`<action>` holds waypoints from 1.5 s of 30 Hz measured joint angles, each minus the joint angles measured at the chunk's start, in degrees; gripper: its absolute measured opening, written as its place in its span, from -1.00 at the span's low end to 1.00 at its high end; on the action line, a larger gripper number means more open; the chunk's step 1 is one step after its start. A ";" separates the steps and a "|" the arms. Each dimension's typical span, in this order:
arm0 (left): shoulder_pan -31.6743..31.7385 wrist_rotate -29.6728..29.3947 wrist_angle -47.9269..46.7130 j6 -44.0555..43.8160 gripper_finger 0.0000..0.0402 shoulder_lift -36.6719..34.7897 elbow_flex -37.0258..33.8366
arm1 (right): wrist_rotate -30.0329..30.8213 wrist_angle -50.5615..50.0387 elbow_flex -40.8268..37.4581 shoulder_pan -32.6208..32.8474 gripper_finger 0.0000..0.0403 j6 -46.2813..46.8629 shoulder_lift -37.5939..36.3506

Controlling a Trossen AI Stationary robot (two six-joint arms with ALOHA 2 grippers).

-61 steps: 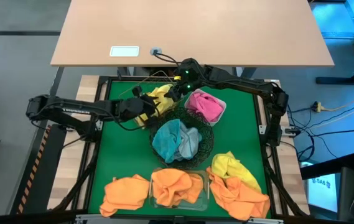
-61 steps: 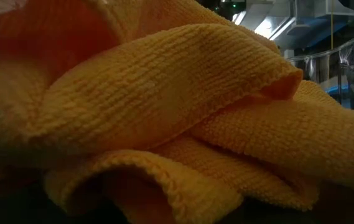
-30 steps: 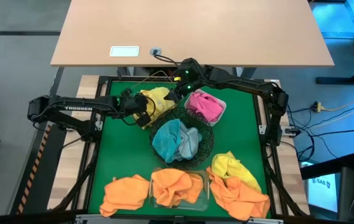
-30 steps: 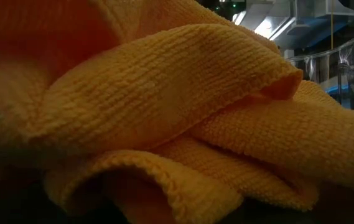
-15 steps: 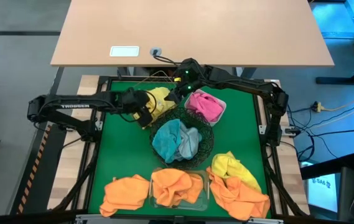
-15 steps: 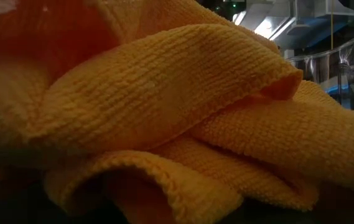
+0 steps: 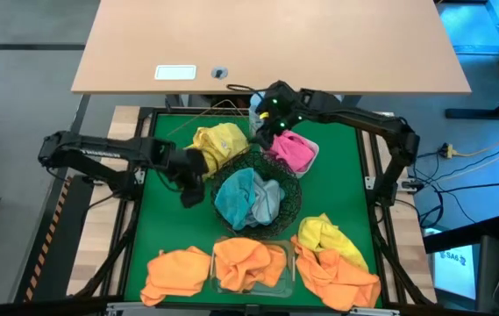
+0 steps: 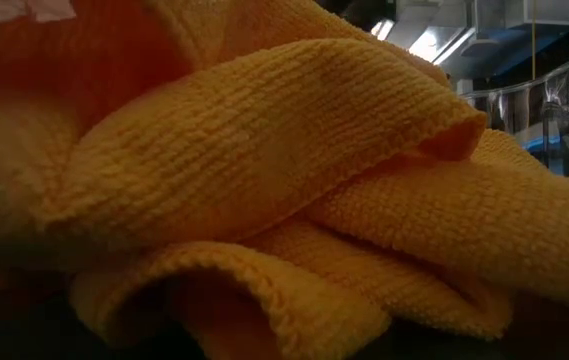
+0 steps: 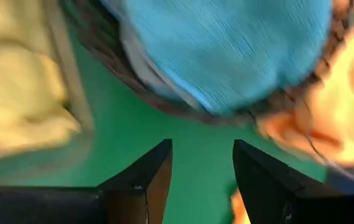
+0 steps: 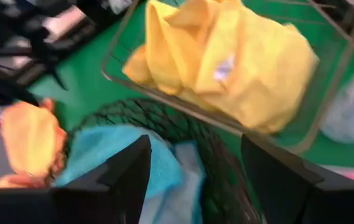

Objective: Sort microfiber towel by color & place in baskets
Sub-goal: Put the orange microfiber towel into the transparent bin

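Your left hand (image 7: 191, 195) hung empty, fingers apart, beside the round black wire bowl (image 7: 291, 204) | your right hand (image 7: 263, 129), also apart, waited near the yellow microfiber towel (image 7: 220, 140) in its copper wire basket (image 10: 288, 140)

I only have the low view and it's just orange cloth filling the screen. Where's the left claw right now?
Observer: The left claw hangs over bare green mat beside the black wire bowl, fingers open and empty.
Operator: What's in that bowl?
Observer: Teal and grey towels.
Operator: Any yellow sorted yet?
Observer: One yellow towel lies in the copper wire basket; another yellow towel lies loose on the mat near the front right.
Operator: And the right claw?
Observer: The right claw is up by the pink towel, open.
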 joint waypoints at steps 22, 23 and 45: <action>-39.54 -19.82 5.94 -32.29 -0.19 2.21 -0.02 | 19.15 -14.43 0.00 26.63 0.22 -7.33 -6.38; -40.77 -20.70 6.64 -32.63 -0.19 3.03 -0.02 | 19.83 -15.40 -0.02 28.03 0.22 -7.10 -6.38; -49.91 -11.67 24.32 -33.67 -0.19 25.33 -0.04 | 45.01 -28.22 -10.04 59.52 0.22 16.18 -8.97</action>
